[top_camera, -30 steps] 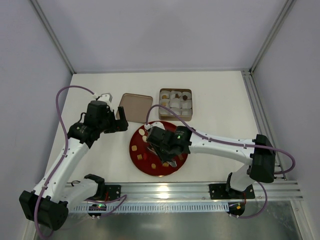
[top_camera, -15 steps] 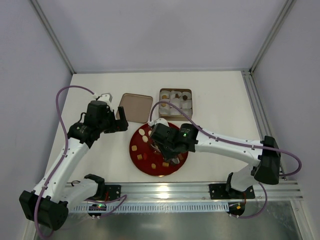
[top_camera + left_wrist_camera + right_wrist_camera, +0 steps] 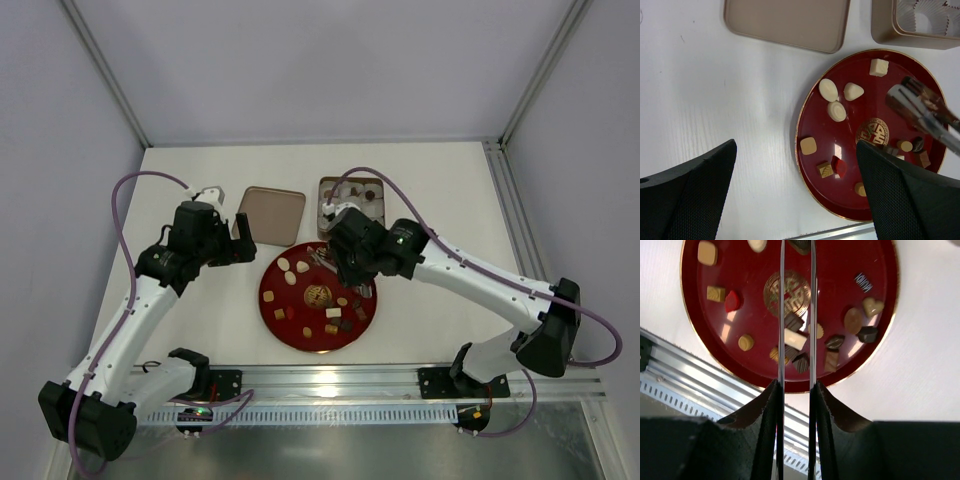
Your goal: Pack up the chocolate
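Several chocolates [image 3: 290, 272] lie on a round red plate [image 3: 272, 290], also in the left wrist view [image 3: 836, 111] and the right wrist view [image 3: 795, 338]. My right gripper [image 3: 796, 385] is shut on metal tongs [image 3: 781, 315]. The tongs hold a dark chocolate [image 3: 800, 245] at their tips, above the plate's far edge. The tongs also show in the left wrist view [image 3: 920, 107]. My left gripper [image 3: 796, 145] is open and empty, held above the table at the plate's left side [image 3: 240, 240]. The gold-brown tin [image 3: 322, 195] with white paper cups stands behind the plate, partly hidden by my right arm.
The tin's lid [image 3: 271, 214] lies upside down left of the tin, also in the left wrist view [image 3: 787, 22]. An aluminium rail [image 3: 330, 380] runs along the near table edge, just past the plate. A metal frame rail [image 3: 510, 200] borders the right side.
My right arm has swung away from the plate's near part toward the tin, carrying the tongs up and back. More chocolates on the plate are uncovered. The left arm has not moved.
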`<state>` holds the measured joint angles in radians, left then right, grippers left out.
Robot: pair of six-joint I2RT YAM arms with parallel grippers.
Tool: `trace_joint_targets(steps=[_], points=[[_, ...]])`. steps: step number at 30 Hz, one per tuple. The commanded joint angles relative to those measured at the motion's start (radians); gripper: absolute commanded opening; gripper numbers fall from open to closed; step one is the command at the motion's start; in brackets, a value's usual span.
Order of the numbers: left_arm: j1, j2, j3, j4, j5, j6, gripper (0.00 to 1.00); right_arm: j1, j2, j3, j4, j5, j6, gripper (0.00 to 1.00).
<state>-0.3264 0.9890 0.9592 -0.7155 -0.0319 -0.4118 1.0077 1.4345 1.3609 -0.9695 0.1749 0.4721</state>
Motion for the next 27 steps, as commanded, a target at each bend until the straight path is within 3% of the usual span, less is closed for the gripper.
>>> trace_joint_targets(steps=[1, 13, 18, 27], points=[[-0.002, -0.009, 0.007, 0.007, 0.007, -0.004, 1.0, -0.075, -0.055, 0.076, 0.031, -0.009, -0.068, 0.33], [-0.002, -0.009, 0.007, 0.008, 0.004, -0.001, 1.0, -0.403, 0.081, 0.187, 0.14, -0.067, -0.158, 0.33], [-0.003, -0.009, 0.006, 0.008, 0.003, 0.001, 0.99, -0.449, 0.187, 0.251, 0.15, -0.081, -0.178, 0.33], [-0.002, -0.004, 0.007, 0.004, -0.002, 0.002, 1.0, -0.482, 0.268, 0.219, 0.193, -0.075, -0.17, 0.33]])
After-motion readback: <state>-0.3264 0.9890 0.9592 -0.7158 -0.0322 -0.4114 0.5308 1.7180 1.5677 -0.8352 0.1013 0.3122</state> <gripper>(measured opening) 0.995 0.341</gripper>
